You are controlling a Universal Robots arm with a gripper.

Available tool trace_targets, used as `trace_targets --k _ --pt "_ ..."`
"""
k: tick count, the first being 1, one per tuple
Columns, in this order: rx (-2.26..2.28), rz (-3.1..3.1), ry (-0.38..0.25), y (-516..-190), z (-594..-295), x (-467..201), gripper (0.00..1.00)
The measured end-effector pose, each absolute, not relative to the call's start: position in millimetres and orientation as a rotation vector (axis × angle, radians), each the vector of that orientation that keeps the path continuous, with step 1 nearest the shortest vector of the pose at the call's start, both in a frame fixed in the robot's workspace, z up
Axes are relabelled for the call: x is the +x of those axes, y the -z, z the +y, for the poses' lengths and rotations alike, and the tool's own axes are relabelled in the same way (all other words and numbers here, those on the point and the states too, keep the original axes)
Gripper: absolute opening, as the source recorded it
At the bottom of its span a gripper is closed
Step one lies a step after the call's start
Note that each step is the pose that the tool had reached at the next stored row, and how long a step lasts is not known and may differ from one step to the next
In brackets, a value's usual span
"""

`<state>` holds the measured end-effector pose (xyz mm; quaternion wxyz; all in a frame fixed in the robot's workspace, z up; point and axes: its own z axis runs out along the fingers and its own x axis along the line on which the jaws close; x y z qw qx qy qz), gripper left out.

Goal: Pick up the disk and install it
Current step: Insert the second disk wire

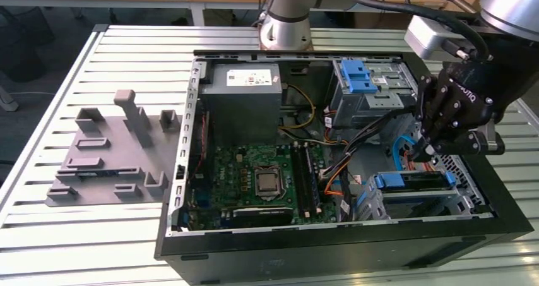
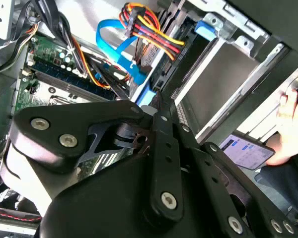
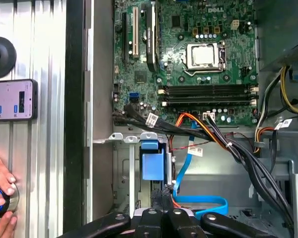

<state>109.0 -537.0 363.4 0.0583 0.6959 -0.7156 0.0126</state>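
The disk (image 1: pixel 414 180), dark with a blue plastic bracket, sits on edge in the lower drive bay at the front corner of the open computer case (image 1: pixel 337 248), on the exterior view's right. In the first wrist view its blue bracket (image 3: pixel 153 165) shows in the silver bay. My black gripper (image 1: pixel 425 151) hangs inside the case just above the disk's back end. Its fingers (image 3: pixel 157 201) are pressed together and shut, with nothing seen between them, a little short of the blue bracket. The closed fingers (image 2: pixel 159 116) also appear in the second wrist view, over the bay.
A blue flat cable (image 3: pixel 208 203) and orange, red and black wire bundles (image 3: pixel 223 144) run close to the bay. The case also holds the motherboard (image 1: pixel 261 178), a grey power supply (image 1: pixel 244 93) and an upper cage with a blue latch (image 1: pixel 360 77). A grey fixture (image 1: pixel 110 153) lies on the slatted table. A hand (image 3: pixel 0 196) and a phone (image 3: pixel 12 99) rest beside the case.
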Motion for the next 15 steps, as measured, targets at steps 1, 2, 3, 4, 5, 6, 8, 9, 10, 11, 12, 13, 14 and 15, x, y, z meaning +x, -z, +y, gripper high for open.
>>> trace_targets --k 1,2,3,4,5,6,8,9,10,11,12,13,14,15 --pt "2.109 -2.169 -0.038 -364.0 -537.0 107.5 0.11" --pt "2.109 -2.169 -0.038 -364.7 -537.0 106.0 0.11" --pt "2.109 -2.169 -0.037 -365.3 -537.0 104.5 0.11" --pt "2.109 -2.169 -0.037 -365.9 -537.0 103.0 0.11" --pt "2.110 -2.169 -0.037 -365.8 -537.0 102.9 0.11" --pt "2.110 -2.169 -0.037 -365.9 -537.0 102.9 0.11" --pt "2.110 -2.169 -0.037 -365.9 -537.0 102.6 0.11" --pt "2.109 -2.169 -0.037 -366.0 -537.0 102.5 0.11" --pt "2.109 -2.169 -0.037 -365.9 -537.0 102.4 0.11" --pt "2.109 -2.169 -0.037 -366.0 -537.0 102.3 0.11" --pt "2.109 -2.169 -0.037 -365.9 -537.0 102.2 0.11" --pt "2.110 -2.169 -0.037 -365.9 -537.0 102.2 0.11" --pt "2.109 -2.169 -0.037 -365.9 -537.0 102.3 0.11" --pt "2.109 -2.169 -0.037 -365.8 -537.0 103.3 0.11"
